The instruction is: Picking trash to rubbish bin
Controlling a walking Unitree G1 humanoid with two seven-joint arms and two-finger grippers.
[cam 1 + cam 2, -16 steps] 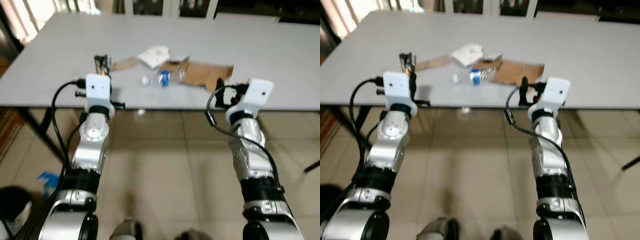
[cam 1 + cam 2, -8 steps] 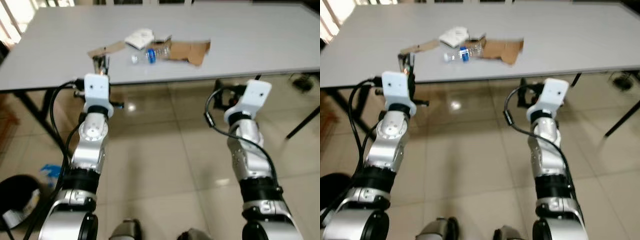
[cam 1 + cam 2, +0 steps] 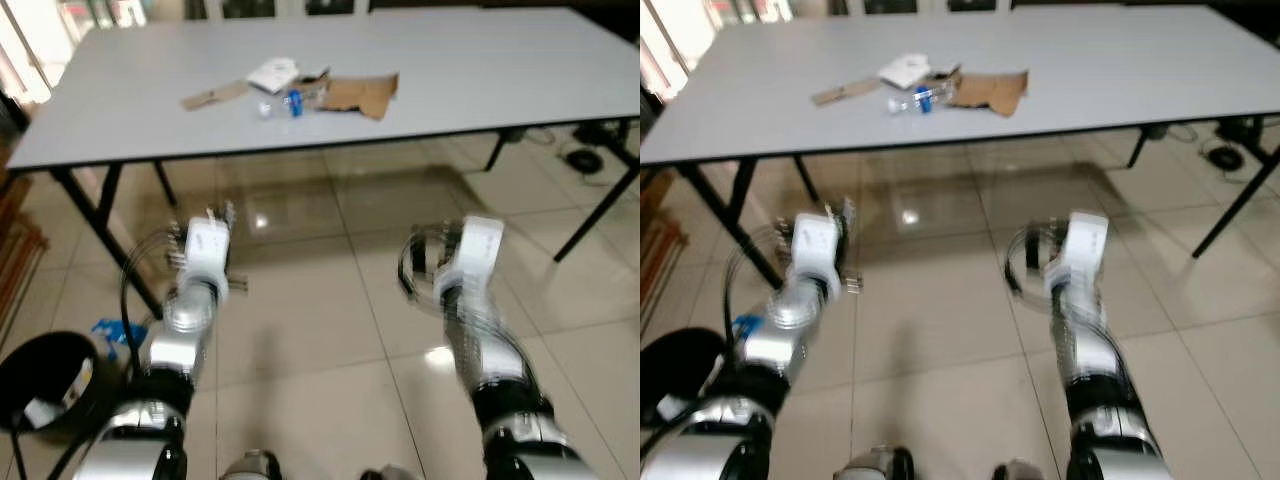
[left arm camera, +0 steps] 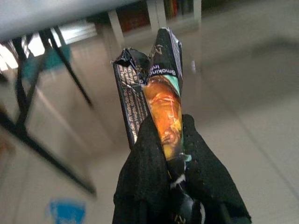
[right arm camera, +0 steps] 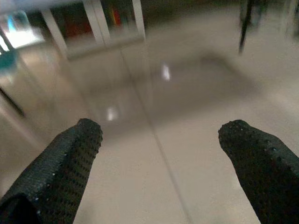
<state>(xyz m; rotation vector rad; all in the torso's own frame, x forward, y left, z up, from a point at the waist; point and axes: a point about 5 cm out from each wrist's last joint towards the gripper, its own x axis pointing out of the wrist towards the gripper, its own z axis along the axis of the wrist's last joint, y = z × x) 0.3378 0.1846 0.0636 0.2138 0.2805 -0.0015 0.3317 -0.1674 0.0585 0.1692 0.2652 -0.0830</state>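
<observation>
Left gripper (image 4: 175,154) clamped on a crumpled cigarette packet (image 4: 154,93), held low over the tiled floor, probably for carrying to the black rubbish bin (image 3: 40,380) at the robot's left; bin contents not discernible beyond a pale scrap. Right gripper (image 5: 159,163) spread apart, empty. Remaining trash left on the grey table (image 3: 480,60): plastic bottle (image 3: 285,103), cardboard (image 3: 360,92), white paper (image 3: 273,73).

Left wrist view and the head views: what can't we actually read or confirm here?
- Packet in the left gripper: some print too small and crumpled to read; its lower end hidden between the fingers.
- Both arms in the eye views: motion-blurred.
- Black bin: cut off by the frame edge, contents unclear.
- Table trash: too small to identify beyond cardboard, paper and a bottle.
</observation>
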